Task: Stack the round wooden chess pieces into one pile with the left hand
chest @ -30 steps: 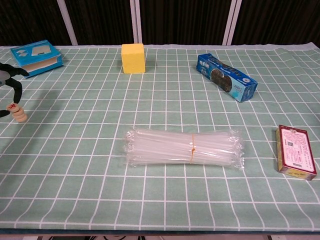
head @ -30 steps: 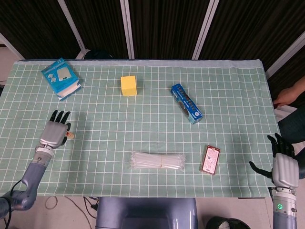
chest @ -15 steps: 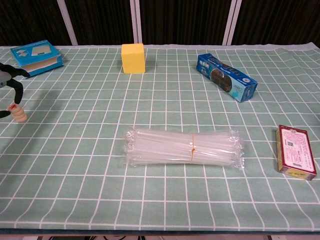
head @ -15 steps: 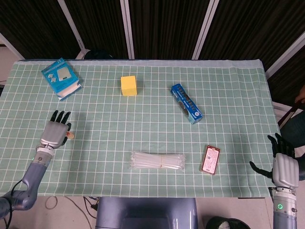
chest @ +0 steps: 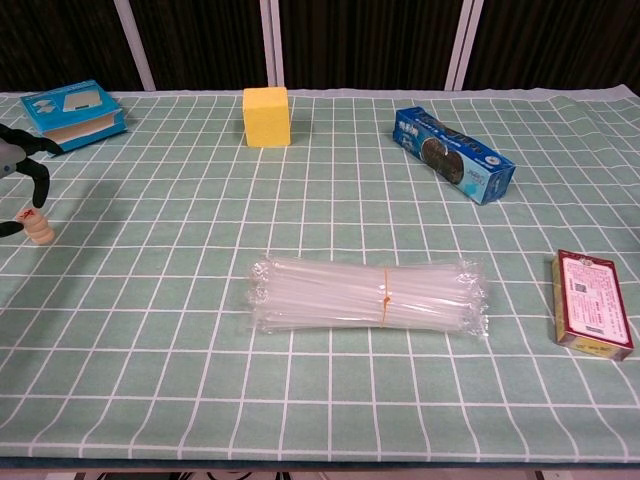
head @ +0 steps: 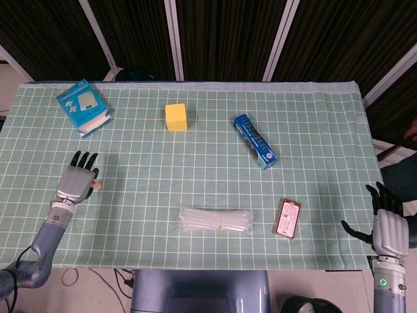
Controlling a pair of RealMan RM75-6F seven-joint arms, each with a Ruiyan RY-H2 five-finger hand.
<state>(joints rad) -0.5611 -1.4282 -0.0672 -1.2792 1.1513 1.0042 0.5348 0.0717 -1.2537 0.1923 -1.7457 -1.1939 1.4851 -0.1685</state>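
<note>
- Leftmost on the green checked tablecloth (head: 195, 208), the left hand (head: 73, 181) rests low over the cloth with its dark fingers (head: 85, 160) spread and pointing toward the far edge; it holds nothing.
- Chess pieces (chest: 38, 228): a short upright pile of round wooden discs, the top one bearing a red mark. It stands just beside the left hand, on the side toward the table's middle. In the chest view the dark fingertips (chest: 38, 180) arch just above and beside the pile; whether any of them touches it cannot be told.
- Right hand (head: 386, 225): at the near right corner, off the cloth's edge, fingers apart and upright, empty, well apart from the pile.
- Blue and white box (head: 83, 107): beyond the left hand, near the far left corner.
- Yellow block (head: 176, 117): farther from the left hand, toward the far middle of the table.
- Blue biscuit packet (head: 255, 141): lying slantwise, between the yellow block and the right hand's side of the table.
- Clear bag of straws (chest: 368, 295): lying flat near the front edge, roughly midway between the two hands.
- Red box (chest: 592, 304): lying flat, the item nearest the right hand.
</note>
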